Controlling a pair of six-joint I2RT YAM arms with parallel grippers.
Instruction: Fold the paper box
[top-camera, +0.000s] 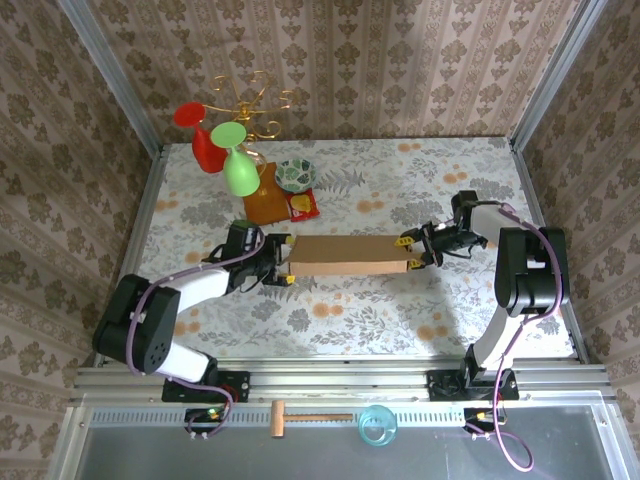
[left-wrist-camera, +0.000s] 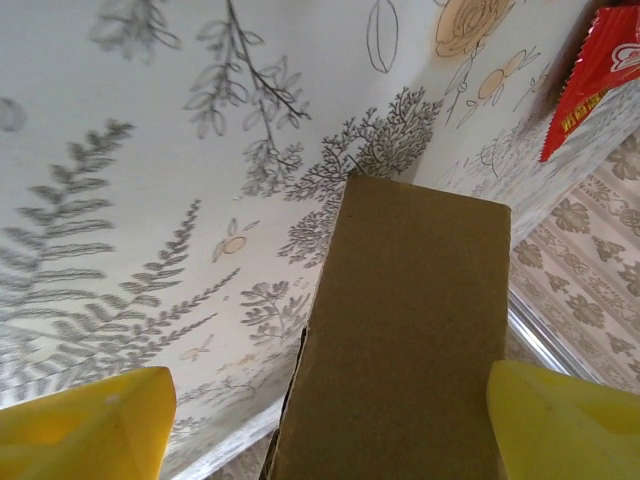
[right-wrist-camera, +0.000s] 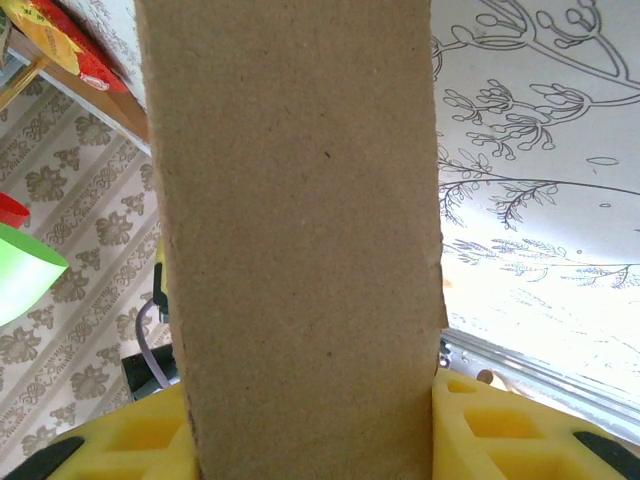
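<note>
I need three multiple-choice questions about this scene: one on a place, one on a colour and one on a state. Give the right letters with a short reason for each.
1. Where does the plain brown cardboard paper box lie?
A) in the far left corner
B) between the left gripper and the right gripper
C) beyond the near edge

2. What colours are the two goblets on the gold wire stand?
A) red and green
B) blue and yellow
C) both white

3. How is the right gripper?
A) open, holding nothing
B) shut on nothing
C) shut on the paper box

Answers:
1 B: the top view shows one gripper at each end of the box.
2 A: the red goblet hangs beside the green goblet.
3 C: the right wrist view shows its yellow fingers against both sides of the cardboard.
</note>
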